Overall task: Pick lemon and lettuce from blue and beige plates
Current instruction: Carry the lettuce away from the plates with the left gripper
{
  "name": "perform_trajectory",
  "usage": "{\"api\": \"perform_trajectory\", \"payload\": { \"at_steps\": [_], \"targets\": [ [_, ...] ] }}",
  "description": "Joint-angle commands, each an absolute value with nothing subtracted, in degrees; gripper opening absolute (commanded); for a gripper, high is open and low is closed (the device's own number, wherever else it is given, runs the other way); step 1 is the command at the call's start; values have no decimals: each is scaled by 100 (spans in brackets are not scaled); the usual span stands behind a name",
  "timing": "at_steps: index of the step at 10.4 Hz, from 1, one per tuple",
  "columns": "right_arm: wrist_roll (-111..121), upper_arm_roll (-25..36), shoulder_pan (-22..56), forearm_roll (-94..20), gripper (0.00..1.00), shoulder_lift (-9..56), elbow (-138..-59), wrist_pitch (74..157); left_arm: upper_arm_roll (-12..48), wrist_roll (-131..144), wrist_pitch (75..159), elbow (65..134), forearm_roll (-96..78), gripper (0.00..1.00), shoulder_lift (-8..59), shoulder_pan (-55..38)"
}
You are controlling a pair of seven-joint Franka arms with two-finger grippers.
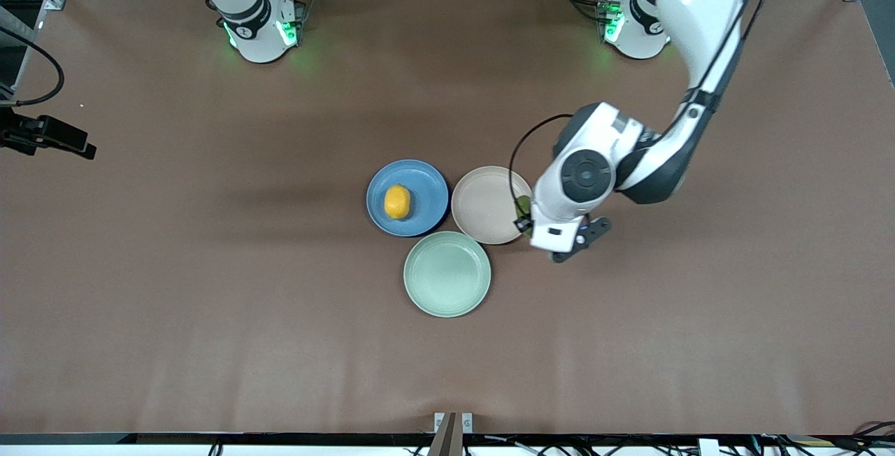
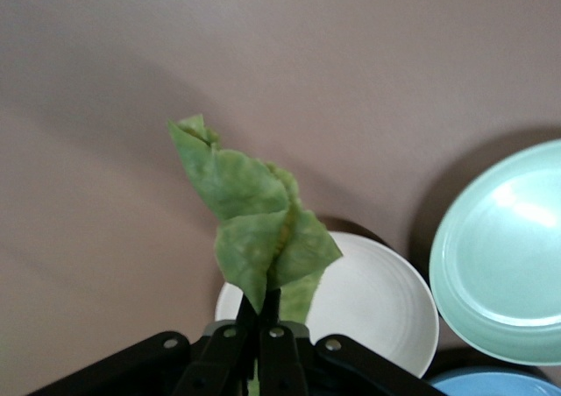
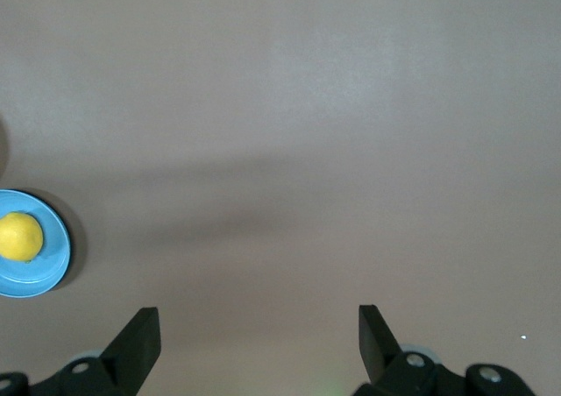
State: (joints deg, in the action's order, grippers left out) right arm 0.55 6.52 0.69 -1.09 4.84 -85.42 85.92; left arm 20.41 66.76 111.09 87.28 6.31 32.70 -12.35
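Front view shows the left end effector [image 1: 537, 226] hanging over the edge of the beige plate [image 1: 482, 204] at centre-right of the frame, on the side toward the left arm's end of the table [image 1: 210, 267]. Only a sliver of green shows under the wrist there. The left wrist view makes it plain: the fingers are pinched tight on the lettuce [image 2: 254, 229], gripping it at one end so the leaf hangs free above the beige plate [image 2: 377, 313] — a hold that suits something thin and floppy, since it cannot be cupped from the sides. The plate beneath looks bare, so the lettuce seems already lifted clear.

The lemon [image 1: 397, 201] sits on the blue plate [image 1: 426, 194] at mid-frame, just off the plate's centre, untouched. The blue plate and the beige plate lie side by side, nearly touching, with the green plate [image 1: 447, 274] empty just below them in the frame, nearer the camera.

The right arm waits near its base at upper left of the front view, its end effector at the left edge of that frame. In the right wrist view the right end effector [image 3: 254, 339] is spread wide with nothing between the fingers, and the lemon [image 3: 19, 236] shows at the left edge — likely this arm's job, since the blue plate lies toward its end.
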Motion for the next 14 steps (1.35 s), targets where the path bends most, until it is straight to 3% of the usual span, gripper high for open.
{"api": "perform_trajectory", "payload": {
  "at_steps": [1,6,14],
  "targets": [
    [97,615,17,-88,100,545,-8429,8561,2065,6191,10759,8903,773,0,2928,-819],
    [18,598,105,-167,100,615,-8446,8595,2065,5406,10556,9175,930,0,3023,-80],
    [-1430,589,1018,-526,100,1282,-8481,9288,2057,5396,10608,9343,1854,0,3752,395]
  ]
}}
